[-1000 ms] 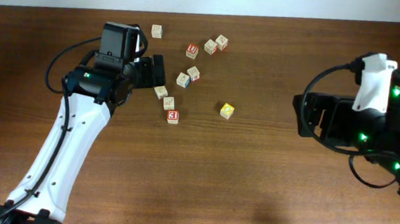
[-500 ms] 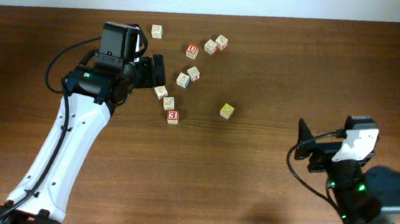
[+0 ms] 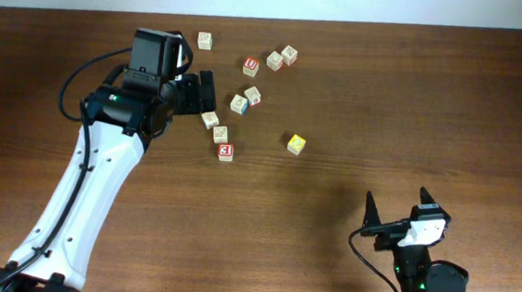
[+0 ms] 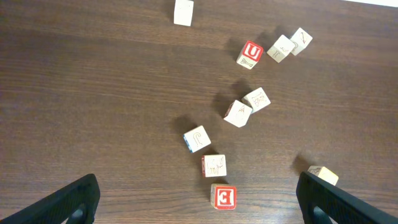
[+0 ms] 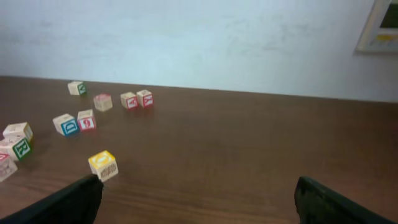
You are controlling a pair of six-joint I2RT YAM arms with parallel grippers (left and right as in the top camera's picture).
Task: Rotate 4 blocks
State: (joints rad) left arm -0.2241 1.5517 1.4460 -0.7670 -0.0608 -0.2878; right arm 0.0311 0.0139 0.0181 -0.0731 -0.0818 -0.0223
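L arm point(image 3: 90, 179): white w/ black wrist, comes up from the near-left edge over the dark wood bench point(image 3: 367, 98). L end effector point(image 3: 207, 93) points right, jaws spread wide, nothing in them. It sits just left of the blocks point(image 3: 238, 104). In its wrist cam, only the dark fingers point(image 4: 68, 202) show at the lower corners, w/ the scatter between.

Ten blocks, all loose on the bench, far side, left of centre. Can't tell which four are the ones to rotate. L to R:
- lone block point(image 3: 204, 40) furthest back, apart from the rest.
- string of three close together running toward the near side: two pale ones, then the red-E block point(image 3: 225, 151) at the near end.
- mid pair, corners almost touching; exact contact unclear.
- red-U block point(image 3: 250, 66) at the back, w/ two pale ones just to its right.
- yellow block point(image 3: 296, 145) alone, rightmost, near but clear of the others.

R end effector point(image 3: 397, 199): low at the near-right edge, well apart from every block, jaws wide, empty. Its cam looks across the bench to a pale wall point(image 5: 217, 43); the yellow block is the nearest block in that view.
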